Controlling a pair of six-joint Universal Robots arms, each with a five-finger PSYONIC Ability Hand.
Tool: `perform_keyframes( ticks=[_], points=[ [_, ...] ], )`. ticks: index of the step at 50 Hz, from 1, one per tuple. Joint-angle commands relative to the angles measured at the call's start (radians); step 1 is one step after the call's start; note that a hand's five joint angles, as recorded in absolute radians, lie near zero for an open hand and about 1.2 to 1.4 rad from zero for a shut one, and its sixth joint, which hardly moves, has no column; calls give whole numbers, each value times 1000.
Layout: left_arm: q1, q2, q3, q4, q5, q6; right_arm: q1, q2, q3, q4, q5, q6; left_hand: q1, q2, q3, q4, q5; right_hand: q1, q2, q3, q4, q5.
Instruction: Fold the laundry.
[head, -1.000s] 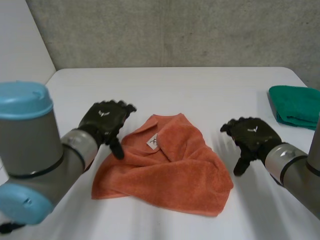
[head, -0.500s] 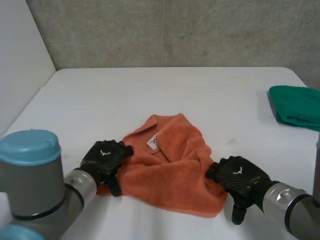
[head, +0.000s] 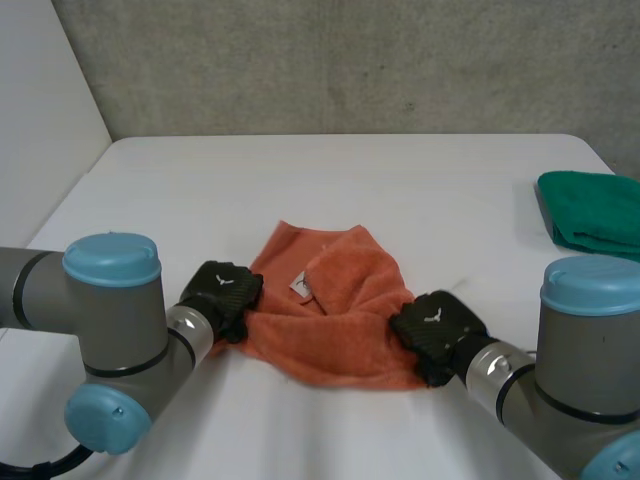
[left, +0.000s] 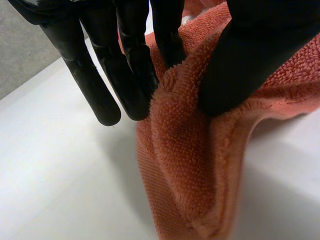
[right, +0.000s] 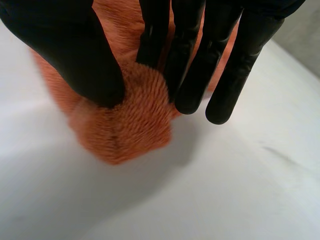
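Orange towel (head: 335, 325) lies bunched at the near middle of the table (head: 400, 190), narrower and more crumpled than half a second ago, when both hands only rested at its sides. Now the left hand (head: 225, 296) pinches its left edge between thumb (left: 250, 60) and fingers (left: 127, 65), and the right hand (head: 432, 330) pinches its right corner likewise. A white tag (head: 300, 288) shows on the towel, its print too small to read; a folded green cloth (head: 590, 212) lies well apart at the table's right edge.
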Motion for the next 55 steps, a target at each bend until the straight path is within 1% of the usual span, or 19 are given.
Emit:
perform_keyframes(
  ticks=[1, 5, 8, 13, 16, 20, 22, 23, 24, 25, 30, 31, 35, 37, 41, 46, 48, 49, 55],
  points=[
    [-2, 62, 25, -29, -14, -2, -13, -17, -68, -24, 81, 1, 340, 228, 231, 220, 287, 545, 303, 306, 303, 334],
    [-7, 229, 50, -83, -22, -14, -13, -115, -138, 6, 92, -11, 340, 228, 231, 220, 287, 545, 303, 306, 303, 334],
    [-11, 341, 94, -123, -21, -29, -12, -218, -241, 96, 93, -5, 340, 228, 231, 220, 287, 545, 303, 306, 303, 334],
    [-7, 507, 181, -173, -18, -101, -13, -250, -453, 250, 90, 15, 340, 228, 231, 220, 287, 545, 303, 306, 303, 334],
    [0, 527, 201, -184, -18, -111, -13, -248, -537, 330, 84, 41, 340, 228, 231, 220, 287, 545, 303, 306, 303, 334],
    [3, 501, 211, -186, -18, -114, -12, -235, -548, 359, 72, 99, 340, 228, 231, 220, 287, 543, 301, 304, 301, 332],
    [1, 478, 211, -189, -21, -115, -10, -218, -542, 362, 67, 120, 340, 228, 231, 220, 287, 260, 18, 21, 18, 49],
    [4, 449, 206, -190, -24, -117, -6, -180, -531, 368, 64, 146, 340, 228, 231, 220, 287, -64, -307, -303, -306, -275],
    [4, 437, 205, -190, -24, -117, -7, -164, -528, 368, 61, 157, 340, 228, 231, 220, 287, -175, -417, -414, -417, -386],
    [6, 411, 199, -190, -25, -118, -9, -131, -508, 365, 52, 189, 340, 228, 231, 220, 287, -379, -622, -618, -622, -590],
    [42, 357, 189, -190, -28, -140, -59, -109, -484, 353, 41, 281, 340, 228, 231, 220, 287, -639, -882, -879, -882, -851],
    [55, 355, 189, -190, -28, -143, -111, -110, -478, 356, 40, 303, 340, 228, 231, 220, 287, -677, -919, -916, -919, -888],
    [102, 355, 186, -190, -25, -163, -223, -115, -444, 362, 44, 320, 340, 228, 231, 220, 287, -677, -919, -916, -919, -888],
    [115, 357, 186, -189, -25, -166, -245, -126, -418, 362, 38, 317, 340, 228, 231, 220, 287, -675, -918, -914, -917, -886],
    [125, 372, 175, -193, -24, -169, -262, -156, -356, 361, 15, 282, 340, 228, 231, 220, 287, -652, -894, -891, -894, -863],
    [125, 427, 146, -200, -19, -192, -259, -143, -246, 345, -72, 171, 340, 228, 231, 220, 287, -608, -850, -847, -850, -819],
    [125, 441, 146, -200, -18, -206, -254, -115, -231, 332, -98, 168, 340, 228, 231, 220, 287, -596, -838, -835, -838, -807],
    [124, 446, 146, -201, -16, -210, -250, -69, -226, 300, -117, 174, 340, 228, 231, 220, 287, -590, -833, -829, -832, -801],
    [115, 510, 165, -218, -16, -224, -245, 47, -255, 195, -115, 206, 340, 228, 231, 220, 287, -537, -780, -776, -779, -748]
  ],
)
